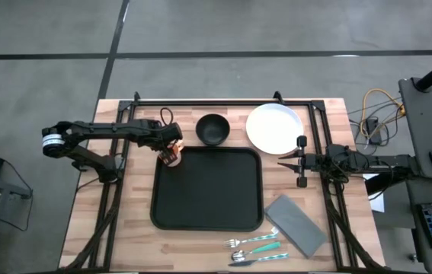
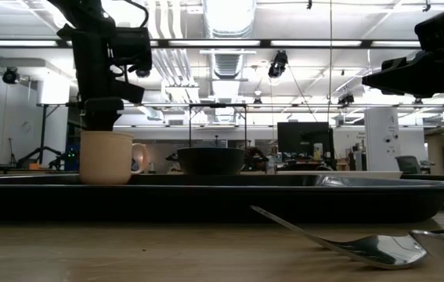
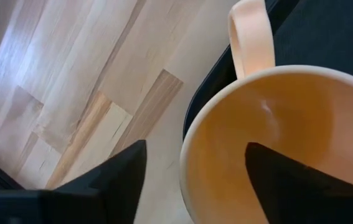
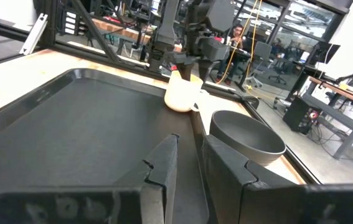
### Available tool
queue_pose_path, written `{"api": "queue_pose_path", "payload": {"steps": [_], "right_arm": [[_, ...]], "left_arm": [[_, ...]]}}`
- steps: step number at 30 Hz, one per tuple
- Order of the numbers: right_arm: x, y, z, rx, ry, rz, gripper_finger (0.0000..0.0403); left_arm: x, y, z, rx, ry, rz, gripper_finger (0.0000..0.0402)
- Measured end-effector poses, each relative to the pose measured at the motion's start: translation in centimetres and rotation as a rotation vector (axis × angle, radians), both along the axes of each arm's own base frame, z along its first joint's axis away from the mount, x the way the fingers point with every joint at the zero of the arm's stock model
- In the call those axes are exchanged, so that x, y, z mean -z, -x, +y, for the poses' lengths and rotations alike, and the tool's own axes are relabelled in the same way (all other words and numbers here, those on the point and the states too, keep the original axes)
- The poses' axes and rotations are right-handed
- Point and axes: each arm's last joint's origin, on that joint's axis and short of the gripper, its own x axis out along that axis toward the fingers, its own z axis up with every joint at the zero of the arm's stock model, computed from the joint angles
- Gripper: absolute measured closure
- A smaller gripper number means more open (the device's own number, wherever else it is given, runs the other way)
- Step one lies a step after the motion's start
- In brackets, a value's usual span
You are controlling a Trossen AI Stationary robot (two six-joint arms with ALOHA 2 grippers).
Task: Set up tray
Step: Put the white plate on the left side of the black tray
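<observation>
A cream mug (image 2: 106, 157) stands upright at the far left corner of the black tray (image 1: 206, 205), its handle (image 3: 248, 37) pointing over the tray; its base is hidden. My left gripper (image 1: 171, 152) is right above it, pointing down and open. One finger (image 3: 288, 186) is inside the mug and one finger (image 3: 111, 180) is outside. A gap shows on each side of the mug's wall (image 3: 185, 168). My right gripper (image 4: 190, 149) hovers level at the tray's far right corner (image 1: 280, 161), fingers close together, holding nothing.
A black bowl (image 1: 212, 129) and a white plate (image 1: 274, 127) stand beyond the tray's far edge. A grey napkin (image 1: 296, 224) lies right of the tray's near corner. Cutlery with teal handles (image 1: 257, 247) lies near the table's front edge.
</observation>
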Motion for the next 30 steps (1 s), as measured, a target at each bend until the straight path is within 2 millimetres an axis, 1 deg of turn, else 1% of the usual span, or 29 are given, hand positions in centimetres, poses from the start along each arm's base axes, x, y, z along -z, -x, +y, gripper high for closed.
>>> {"api": "queue_pose_path", "payload": {"steps": [3,5,12,16,20,24,30], "right_arm": [[0.0,0.0,0.0,0.0,0.0,0.0,0.0335],[0.0,0.0,0.0,0.0,0.0,0.0,0.0335],[0.0,0.0,0.0,0.0,0.0,0.0,0.0335],[0.0,0.0,0.0,0.0,0.0,0.0,0.0335],[0.0,0.0,0.0,0.0,0.0,0.0,0.0335],[0.0,0.0,0.0,-0.001,0.0,0.0,0.0335],[0.0,0.0,0.0,0.0,0.0,0.0,0.0335]], "left_arm": [[0.0,-0.1,0.0,0.005,-0.003,-0.005,0.0129],[0.0,-0.1,0.0,0.006,-0.004,-0.007,0.0124],[0.0,-0.1,0.0,0.006,-0.006,-0.014,0.0122],[0.0,-0.2,0.1,-0.05,0.001,-0.036,0.0122],[-0.1,-0.3,0.1,-0.057,-0.001,-0.046,0.0122],[-0.8,-0.6,0.2,-0.051,-0.008,-0.068,0.0122],[-2.3,-1.3,0.4,-0.05,-0.023,-0.12,0.0122]]}}
